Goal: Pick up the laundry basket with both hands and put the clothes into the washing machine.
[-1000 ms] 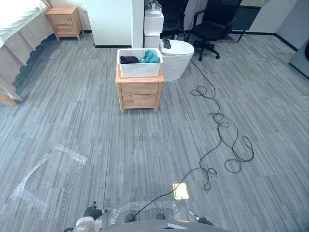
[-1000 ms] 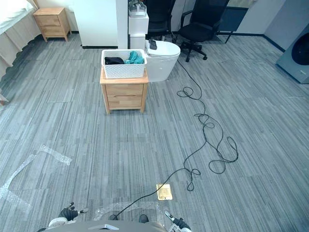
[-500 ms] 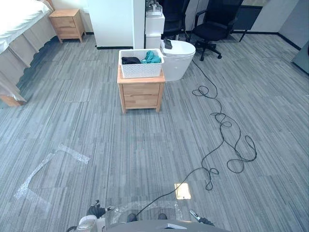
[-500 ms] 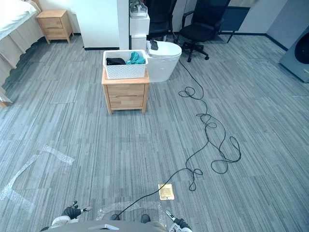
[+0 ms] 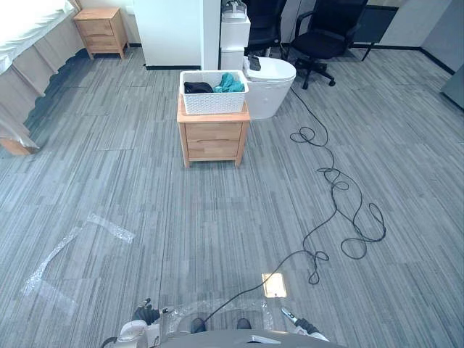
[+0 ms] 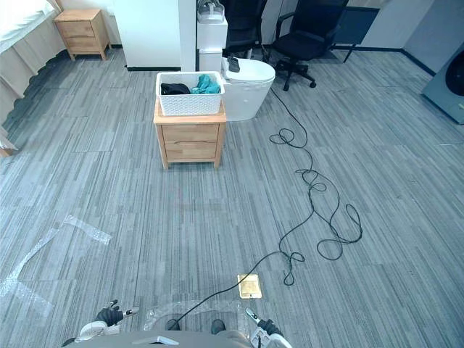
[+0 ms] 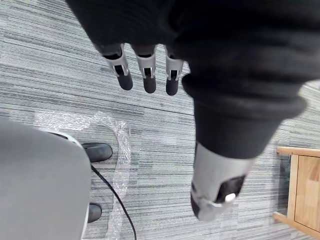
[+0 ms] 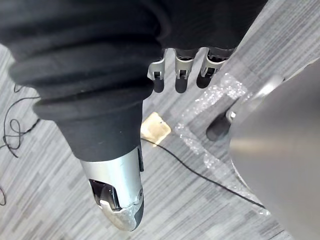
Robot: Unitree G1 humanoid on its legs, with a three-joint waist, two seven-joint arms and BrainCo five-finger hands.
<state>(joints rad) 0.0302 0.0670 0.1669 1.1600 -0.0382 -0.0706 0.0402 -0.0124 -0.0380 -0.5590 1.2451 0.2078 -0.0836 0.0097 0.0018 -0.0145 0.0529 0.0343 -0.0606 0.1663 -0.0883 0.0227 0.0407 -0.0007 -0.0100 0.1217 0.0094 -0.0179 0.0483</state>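
Left hand (image 7: 145,74) and right hand (image 8: 180,75) hang low, fingers straight and loose, holding nothing. Well ahead of them a white basket (image 5: 214,103) sits on a wooden cabinet (image 5: 212,136), holding dark clothes (image 5: 195,88) and teal clothes (image 5: 229,84). Far to the right, a grey washing machine (image 6: 450,81) is cut off at the edge.

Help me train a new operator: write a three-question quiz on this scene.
1. True or false: the laundry basket stands on the floor.
2. What do the left hand and the right hand hold? A: clothes. B: the basket. C: nothing.
3. Fill in: the clothes in the basket are black and ____.

Key: 1 false, it stands on the wooden cabinet. 2 C, both hands hang open. 3 teal.
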